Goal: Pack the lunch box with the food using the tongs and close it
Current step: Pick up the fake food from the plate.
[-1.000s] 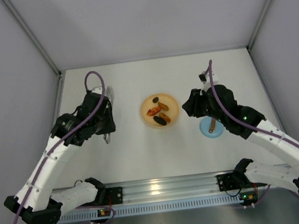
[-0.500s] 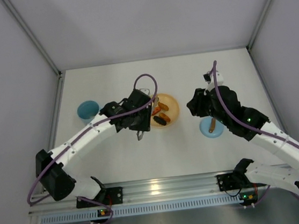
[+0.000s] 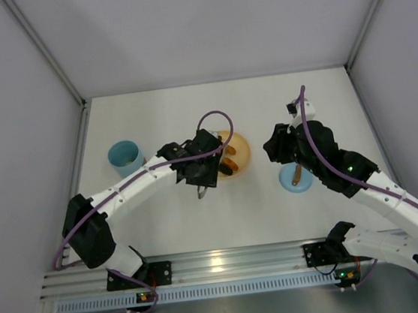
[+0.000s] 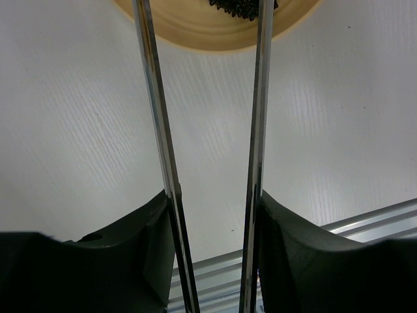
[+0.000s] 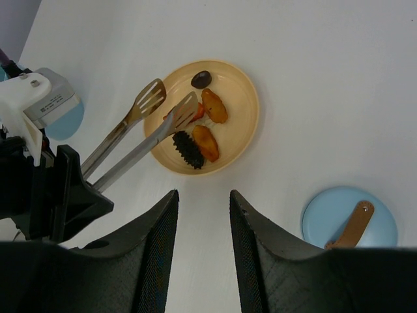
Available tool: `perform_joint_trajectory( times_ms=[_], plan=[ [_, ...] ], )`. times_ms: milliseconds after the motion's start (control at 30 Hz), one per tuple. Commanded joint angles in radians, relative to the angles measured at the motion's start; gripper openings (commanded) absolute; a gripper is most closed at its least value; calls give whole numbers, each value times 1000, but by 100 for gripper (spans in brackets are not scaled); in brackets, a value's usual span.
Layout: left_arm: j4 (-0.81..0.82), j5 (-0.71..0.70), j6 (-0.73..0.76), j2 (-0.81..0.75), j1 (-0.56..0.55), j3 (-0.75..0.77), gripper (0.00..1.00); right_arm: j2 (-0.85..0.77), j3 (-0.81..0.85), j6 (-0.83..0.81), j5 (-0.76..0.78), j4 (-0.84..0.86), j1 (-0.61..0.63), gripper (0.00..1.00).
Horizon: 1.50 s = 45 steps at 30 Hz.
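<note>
Early stage: tongs [image 5: 140,130] are held by left gripper [image 3: 199,171], spread over plate [image 5: 246,98], nothing pinched.
Five food [image 5: 205,142] pieces are seen on the plate; what the tub [image 3: 124,157] holds cannot be told. Lid [image 5: 326,223] is lying off, right of the plate, below the empty, parted right gripper [image 5: 203,215]. Picking, loading and closing are judged left. Tub is set well left of the plate, bare table [image 3: 263,105] between; the plate rim must be cleared.

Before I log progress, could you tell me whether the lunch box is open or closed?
Open: the lunch box stands lidless at the left, while its lid lies apart, knob up, at the right.
</note>
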Motion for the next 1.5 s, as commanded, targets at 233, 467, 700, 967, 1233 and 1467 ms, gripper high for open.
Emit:
perform_joint_trajectory(
  times_ms=[233, 467, 700, 967, 1233, 1467],
  plan=[
    [36, -30, 28, 49, 3, -26, 53, -12, 24, -12, 13, -17, 10, 37],
    [56, -26, 33, 69, 22, -42, 54, -10, 21, -12, 13, -15, 10, 37],
    [65, -12, 41, 88, 34, -41, 53, -10, 15, -12, 13, -12, 10, 37],
    [52, 1, 44, 95, 45, -35, 50, -10, 5, -9, 4, 0, 8, 37],
    [35, 1, 42, 89, 72, -21, 49, 5, 10, -3, -14, 16, 8, 37],
    [35, 28, 44, 97, 72, -12, 45, 8, 16, -1, -21, 19, 8, 37]
  ],
)
